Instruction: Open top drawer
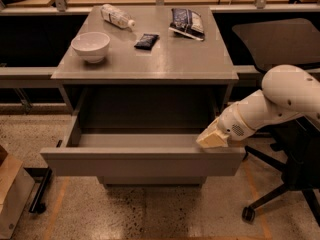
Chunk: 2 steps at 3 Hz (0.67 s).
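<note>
The top drawer (142,163) of the grey cabinet is pulled far out toward the camera. Its flat grey front panel runs across the lower middle, and its plain grey tray shows behind it. My gripper (212,139) comes in from the right on a white arm. Its cream-coloured tip rests on the top edge of the drawer front near the right end. The two lower drawers are mostly hidden under the open drawer.
On the cabinet top (165,59) stand a white bowl (90,46), a lying plastic bottle (116,15), a small dark packet (146,40) and a dark snack bag (186,22). A black office chair (280,49) stands right. A cardboard box (12,194) and a black bar (40,191) lie left.
</note>
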Tool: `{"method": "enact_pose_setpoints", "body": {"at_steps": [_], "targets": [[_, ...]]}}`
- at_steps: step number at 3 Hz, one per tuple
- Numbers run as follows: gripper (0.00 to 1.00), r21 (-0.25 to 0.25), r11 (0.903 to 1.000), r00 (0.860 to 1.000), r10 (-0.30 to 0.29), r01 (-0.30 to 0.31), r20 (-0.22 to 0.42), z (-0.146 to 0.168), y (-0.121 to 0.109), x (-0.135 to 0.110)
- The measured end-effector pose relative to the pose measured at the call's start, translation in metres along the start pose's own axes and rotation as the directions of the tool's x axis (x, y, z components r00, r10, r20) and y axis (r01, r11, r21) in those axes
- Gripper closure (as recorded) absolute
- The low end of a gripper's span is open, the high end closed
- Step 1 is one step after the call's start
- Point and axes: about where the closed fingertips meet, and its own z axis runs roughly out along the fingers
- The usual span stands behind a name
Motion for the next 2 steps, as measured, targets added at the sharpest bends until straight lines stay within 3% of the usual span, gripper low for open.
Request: {"method": "enact_pose_setpoints", "body": {"at_steps": [1,2], "targets": [[0.91,-0.003,1.0000,1.000,-0.008,0.008,-0.007,-0.0023,0.0045,-0.0020],[0.68,-0.027,0.9995,1.000,-0.017,0.016,-0.013,0.0053,0.0054,-0.0055]]}}
